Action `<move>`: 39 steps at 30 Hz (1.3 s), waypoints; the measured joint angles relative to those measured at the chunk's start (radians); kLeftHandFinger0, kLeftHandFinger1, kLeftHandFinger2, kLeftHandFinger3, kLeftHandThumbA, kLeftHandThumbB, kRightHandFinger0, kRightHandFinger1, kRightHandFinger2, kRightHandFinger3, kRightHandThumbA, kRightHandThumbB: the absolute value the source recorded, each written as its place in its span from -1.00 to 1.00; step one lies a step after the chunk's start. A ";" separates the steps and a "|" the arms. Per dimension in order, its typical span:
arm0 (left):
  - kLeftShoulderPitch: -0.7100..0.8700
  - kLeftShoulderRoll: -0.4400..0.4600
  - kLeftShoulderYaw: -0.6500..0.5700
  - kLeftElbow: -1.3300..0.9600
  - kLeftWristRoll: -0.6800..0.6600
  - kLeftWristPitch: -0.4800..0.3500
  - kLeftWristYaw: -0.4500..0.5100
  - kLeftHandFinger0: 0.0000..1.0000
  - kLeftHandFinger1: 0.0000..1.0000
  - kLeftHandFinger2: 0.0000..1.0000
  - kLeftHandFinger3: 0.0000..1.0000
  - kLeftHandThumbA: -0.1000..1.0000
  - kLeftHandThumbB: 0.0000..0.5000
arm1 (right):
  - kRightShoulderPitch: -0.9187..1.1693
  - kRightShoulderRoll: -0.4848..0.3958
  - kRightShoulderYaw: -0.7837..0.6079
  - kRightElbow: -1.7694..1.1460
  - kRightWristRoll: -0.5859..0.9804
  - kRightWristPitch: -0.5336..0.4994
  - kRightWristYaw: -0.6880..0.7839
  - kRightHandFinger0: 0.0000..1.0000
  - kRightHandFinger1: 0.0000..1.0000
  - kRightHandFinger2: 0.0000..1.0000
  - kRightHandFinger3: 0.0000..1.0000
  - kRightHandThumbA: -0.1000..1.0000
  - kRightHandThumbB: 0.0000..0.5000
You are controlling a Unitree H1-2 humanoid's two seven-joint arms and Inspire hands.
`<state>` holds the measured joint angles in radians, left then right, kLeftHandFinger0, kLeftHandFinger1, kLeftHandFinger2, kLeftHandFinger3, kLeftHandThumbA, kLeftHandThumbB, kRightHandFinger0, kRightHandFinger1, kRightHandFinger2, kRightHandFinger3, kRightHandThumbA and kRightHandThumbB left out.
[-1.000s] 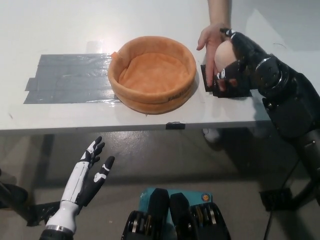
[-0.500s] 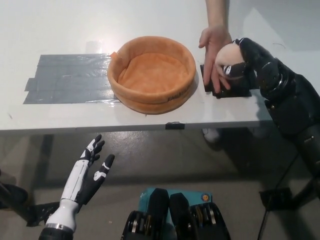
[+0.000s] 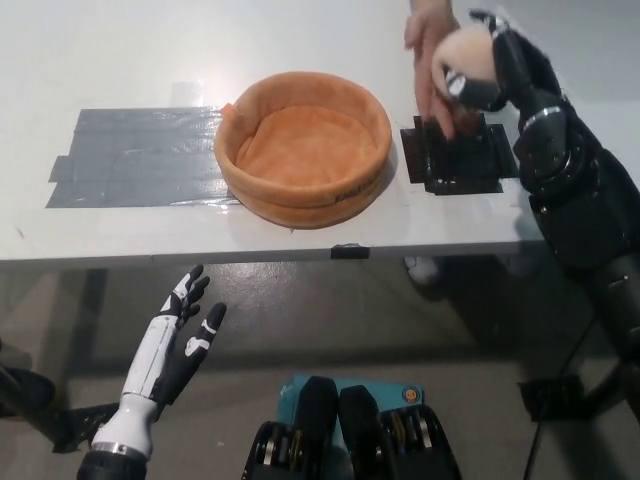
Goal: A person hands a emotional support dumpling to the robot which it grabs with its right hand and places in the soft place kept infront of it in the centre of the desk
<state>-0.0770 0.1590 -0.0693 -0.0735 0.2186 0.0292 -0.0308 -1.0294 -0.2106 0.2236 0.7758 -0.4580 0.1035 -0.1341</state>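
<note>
1. Down at the near left, below the table edge, the white left hand [image 3: 172, 350] rests with its fingers spread and nothing in it; it has no part in this step, so it hangs clear of the work.
2. On the table's left lies a grey tape patch [image 3: 135, 158], flat on the white table [image 3: 200, 60], just beside the basket's left side.
3. At the centre sits the soft orange basket [image 3: 304, 147], its padded rim raised and its hollow bare, ready to take the toy; nothing is in it yet.
4. Right of the basket a black pad [image 3: 452, 160] lies flat near the table's near edge.
5. At the far right a person's hand [image 3: 428, 50] reaches in from the far side, touching the emotional support dumpling [image 3: 463, 58] on its left, likely steadying it for the handover.
6. The black right hand [image 3: 497, 62] has its fingers curled around the dumpling from the right, holding it lifted above the pad. The toy is well to the right of the basket, so the carry leftward remains to be done.
</note>
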 measured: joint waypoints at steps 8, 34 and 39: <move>-0.002 0.000 0.000 0.001 0.000 0.000 0.000 1.00 1.00 1.00 1.00 0.80 -0.91 | 0.014 0.043 0.001 -0.295 -0.016 -0.017 -0.041 -1.00 -0.14 0.89 0.95 -1.00 -0.24; -0.004 0.000 0.000 0.000 0.002 0.000 -0.001 1.00 1.00 1.00 1.00 0.77 -0.96 | -0.065 0.267 0.162 0.196 -0.086 -0.086 -0.070 1.00 1.00 1.00 1.00 0.32 0.53; -0.004 0.000 -0.001 0.000 0.003 0.000 -0.001 1.00 1.00 1.00 1.00 0.77 -0.95 | -0.064 0.258 0.180 0.175 -0.080 -0.066 0.015 1.00 1.00 1.00 1.00 0.94 0.81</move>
<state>-0.0811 0.1594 -0.0701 -0.0732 0.2214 0.0292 -0.0314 -1.0937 0.0479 0.4039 0.9504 -0.5381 0.0376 -0.1189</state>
